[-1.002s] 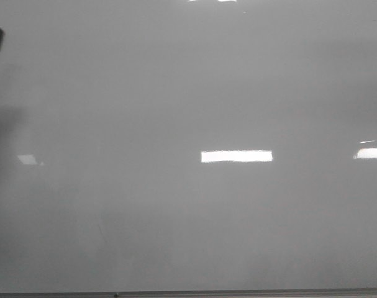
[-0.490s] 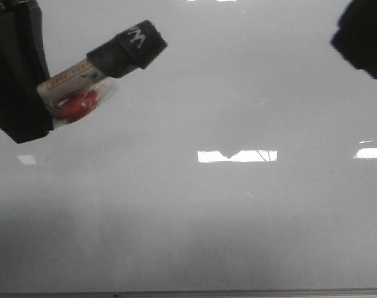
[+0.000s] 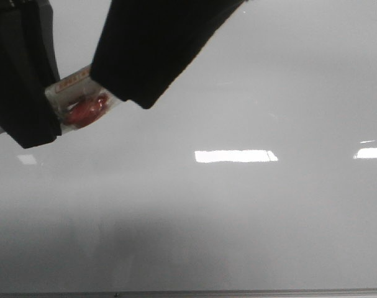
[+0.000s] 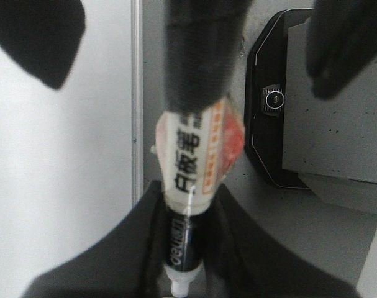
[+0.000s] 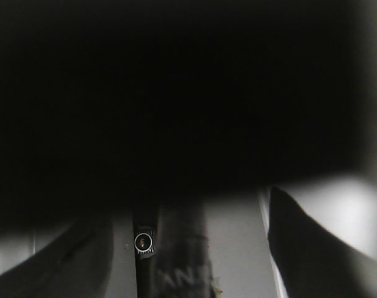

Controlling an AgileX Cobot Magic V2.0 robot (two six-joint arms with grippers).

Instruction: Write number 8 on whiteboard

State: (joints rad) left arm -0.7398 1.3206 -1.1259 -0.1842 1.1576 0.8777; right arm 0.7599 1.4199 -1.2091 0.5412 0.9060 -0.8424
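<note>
The whiteboard [image 3: 238, 211] fills the front view, pale grey and glossy. No number 8 shows on it. My left gripper [image 3: 23, 74] is at the upper left, shut on a marker [image 3: 82, 102] with a white and red label. In the left wrist view the marker [image 4: 191, 155] stands between the left gripper's [image 4: 185, 211] jaws, black cap [image 4: 200, 56] outward. My right gripper [image 3: 157, 49] hides the cap in the front view. Its fingers [image 4: 39, 37] stand wide on both sides of the cap. In the right wrist view the cap [image 5: 182, 261] lies between the fingers [image 5: 306, 248].
Bright rectangular glare patches [image 3: 236, 156] lie on the board. A thin grey edge strip [image 3: 238, 292] runs along its near side and also shows in the left wrist view [image 4: 136, 93]. Beyond it is a grey surface with a black camera mount [image 4: 275, 99].
The left gripper came into view with the marker and stays at the upper left. The right gripper moved from the upper right leftward over the marker's cap, now hiding it.
</note>
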